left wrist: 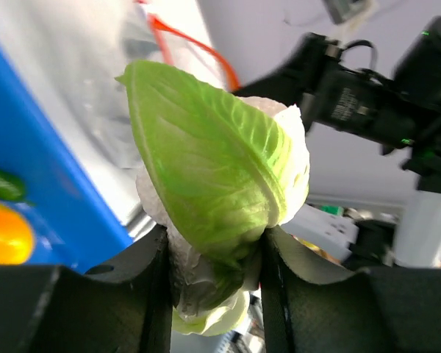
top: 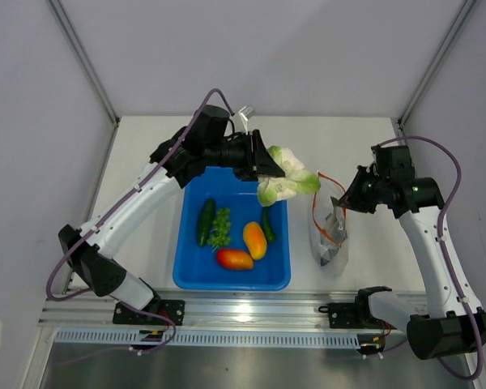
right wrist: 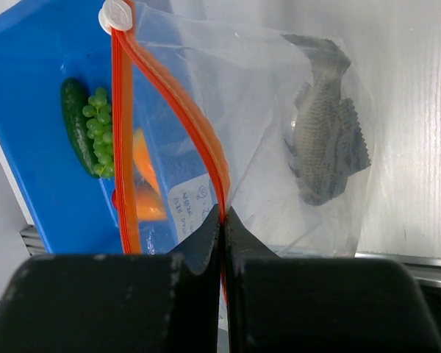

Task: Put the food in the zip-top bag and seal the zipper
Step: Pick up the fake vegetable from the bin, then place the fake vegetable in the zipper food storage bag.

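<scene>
My left gripper [top: 265, 167] [left wrist: 213, 273] is shut on the white-green cauliflower [top: 288, 176] [left wrist: 214, 173], holding it in the air over the blue tray's far right corner, left of the bag. The zip-top bag [top: 327, 231] [right wrist: 279, 88] stands to the right of the tray with its mouth open. A grey fish [right wrist: 324, 140] lies inside it. My right gripper [top: 339, 204] [right wrist: 223, 213] is shut on the orange-red zipper [right wrist: 178, 99] and keeps that edge lifted. The zipper's white slider [right wrist: 115, 15] sits at the far end.
The blue tray [top: 189, 267] holds a dark cucumber [top: 205, 222], a green bunch [top: 220, 227], an orange-yellow fruit [top: 255, 240], a red-orange fruit [top: 235, 258] and a small green pepper [top: 267, 224]. White walls enclose the table on three sides.
</scene>
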